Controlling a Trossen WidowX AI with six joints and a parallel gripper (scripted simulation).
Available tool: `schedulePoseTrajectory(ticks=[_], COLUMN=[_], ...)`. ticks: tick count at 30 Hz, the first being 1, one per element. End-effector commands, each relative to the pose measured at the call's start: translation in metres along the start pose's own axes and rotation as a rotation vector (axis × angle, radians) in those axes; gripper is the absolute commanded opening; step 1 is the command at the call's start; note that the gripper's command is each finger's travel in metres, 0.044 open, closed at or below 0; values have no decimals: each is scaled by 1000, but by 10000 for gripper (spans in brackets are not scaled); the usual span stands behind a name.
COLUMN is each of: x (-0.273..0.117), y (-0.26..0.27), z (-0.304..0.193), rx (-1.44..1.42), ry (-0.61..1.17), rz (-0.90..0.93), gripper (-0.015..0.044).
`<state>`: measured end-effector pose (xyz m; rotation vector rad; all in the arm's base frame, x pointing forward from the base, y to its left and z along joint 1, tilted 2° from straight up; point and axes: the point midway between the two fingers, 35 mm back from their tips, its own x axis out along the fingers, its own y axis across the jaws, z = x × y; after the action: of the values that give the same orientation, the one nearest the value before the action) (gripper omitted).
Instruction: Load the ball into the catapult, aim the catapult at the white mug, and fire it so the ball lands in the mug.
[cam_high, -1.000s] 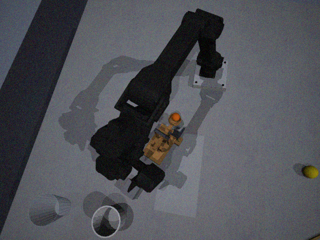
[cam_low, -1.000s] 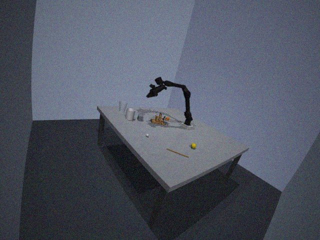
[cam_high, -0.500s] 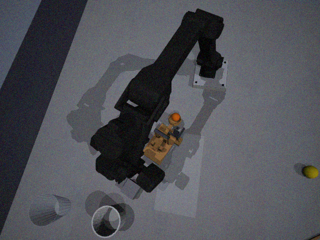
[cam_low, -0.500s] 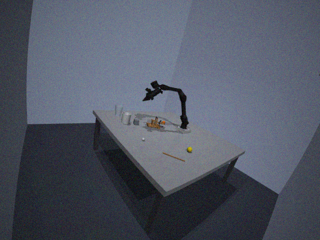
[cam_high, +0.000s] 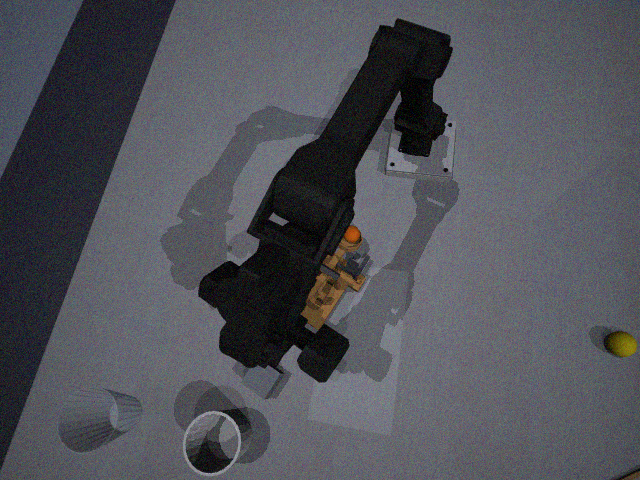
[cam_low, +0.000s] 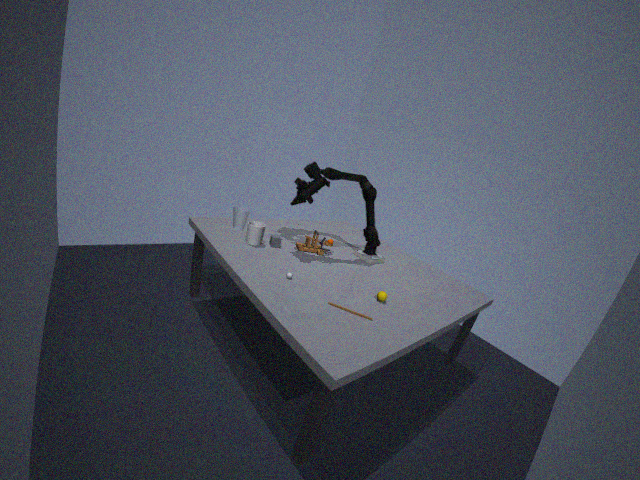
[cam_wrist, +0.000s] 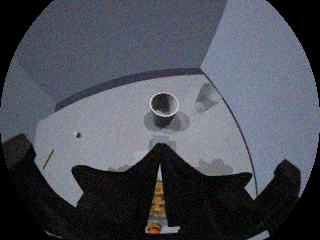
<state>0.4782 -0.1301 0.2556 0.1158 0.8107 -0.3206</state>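
The orange ball (cam_high: 353, 234) (cam_low: 329, 242) (cam_wrist: 154, 230) sits at the cup end of the wooden catapult (cam_high: 321, 310) (cam_low: 306, 249) (cam_wrist: 158, 200). The arm hides part of the catapult in the top view. The white mug (cam_high: 199, 450) (cam_low: 255, 234) (cam_wrist: 164, 104) stands upright, beyond the catapult's front end. In the wrist view, ball, catapult and mug lie roughly in one line. My gripper (cam_low: 293, 203) (cam_wrist: 160, 146) is shut with nothing between its fingertips. It hangs high above the table, between the catapult and the mug in the exterior view.
A grey block (cam_high: 262, 381) (cam_low: 275, 241) stands between catapult and mug. A clear glass (cam_high: 87, 423) (cam_low: 236, 218) (cam_wrist: 206, 98) stands beyond the mug. A small white ball (cam_low: 289, 275) (cam_wrist: 77, 135), a yellow ball (cam_high: 621, 344) (cam_low: 382, 296) and a thin stick (cam_low: 350, 311) (cam_wrist: 48, 159) lie on the table.
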Motion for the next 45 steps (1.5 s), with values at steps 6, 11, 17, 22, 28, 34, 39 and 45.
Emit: schedulePoseTrajectory(ticks=[6,11,17,22,28,34,39,45], x=[7,8,5,1,-6,-16,-26,-38], y=[21,31,40,46,51,55,56,56], z=[-47,-72,-101,-124,-150,-175,-193,-213], rx=[-199,-317,-466,-596,-757,-924,-1067,-1243], ry=[164,253,358,445,548,650,734,834], rz=[-35,-49,-63,-72,-78,-81,-81,-79], gripper=[0,0,0,0,0,0,0,0])
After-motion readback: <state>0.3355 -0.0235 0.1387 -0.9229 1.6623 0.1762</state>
